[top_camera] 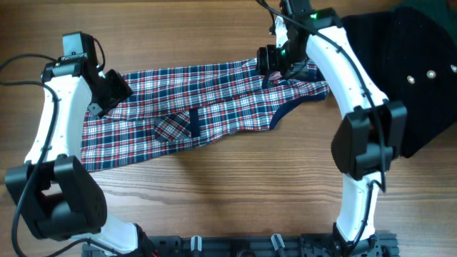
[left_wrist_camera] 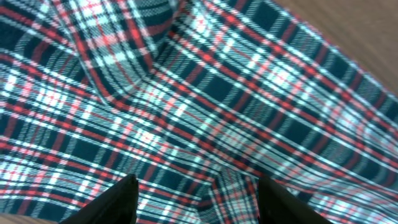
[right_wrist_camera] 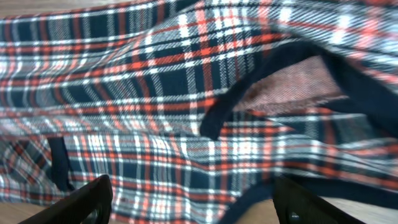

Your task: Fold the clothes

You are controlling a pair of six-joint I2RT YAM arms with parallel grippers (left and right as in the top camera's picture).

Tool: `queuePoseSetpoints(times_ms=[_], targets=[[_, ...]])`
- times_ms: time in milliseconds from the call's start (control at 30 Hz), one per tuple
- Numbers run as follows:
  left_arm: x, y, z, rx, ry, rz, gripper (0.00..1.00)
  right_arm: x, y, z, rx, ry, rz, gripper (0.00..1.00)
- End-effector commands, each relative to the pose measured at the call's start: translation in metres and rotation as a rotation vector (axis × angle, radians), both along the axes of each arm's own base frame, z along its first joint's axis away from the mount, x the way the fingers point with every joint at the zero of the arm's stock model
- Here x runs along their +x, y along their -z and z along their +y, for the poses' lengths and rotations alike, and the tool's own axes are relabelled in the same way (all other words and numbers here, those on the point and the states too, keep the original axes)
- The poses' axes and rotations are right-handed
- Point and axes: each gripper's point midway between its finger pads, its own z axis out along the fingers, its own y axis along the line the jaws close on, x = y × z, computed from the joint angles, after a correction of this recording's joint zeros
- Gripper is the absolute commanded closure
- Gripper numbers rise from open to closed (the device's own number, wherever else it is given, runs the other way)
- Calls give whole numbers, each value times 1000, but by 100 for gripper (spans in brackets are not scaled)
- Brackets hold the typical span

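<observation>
The red, white and navy plaid garment (top_camera: 207, 107) lies across the middle of the wooden table, folded lengthwise, with a navy-trimmed patch pocket (top_camera: 178, 125) showing and navy trim at its right end. My left gripper (top_camera: 107, 96) is open over its left end; the left wrist view shows plaid cloth (left_wrist_camera: 205, 106) between the spread fingers (left_wrist_camera: 196, 186). My right gripper (top_camera: 275, 64) is open over the garment's upper right end; the right wrist view shows the plaid (right_wrist_camera: 155, 106) with a navy-trimmed opening (right_wrist_camera: 273, 93) between the spread fingers (right_wrist_camera: 189, 193).
A black garment with small metal studs (top_camera: 407, 78) lies at the right of the table, partly under my right arm. A dark green fabric (top_camera: 435, 11) shows at the top right corner. Bare wood (top_camera: 235, 185) lies in front of the plaid garment.
</observation>
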Motion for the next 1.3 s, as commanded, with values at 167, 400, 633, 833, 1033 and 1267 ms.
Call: queuePoseSetpoints(times_ms=[167,400,633,833,1033,1267], targets=[[-6,17,19,94,-78,58,55,-1,49,30,42,98,115,26],[-10,38,24,108,-152,120,57,-4,69,41,34,76,133,55],[-11,49,31,142,-157,150,61,7,66,49,54,70,83,96],[-9,50,27,123,-154,145,62,57,6,59,132,25,-162,96],[-8,50,22,94,-148,141,64,129,-57,46,150,96,-484,96],[-12,51,16,85,-135,160,63,138,-42,30,61,142,-495,78]])
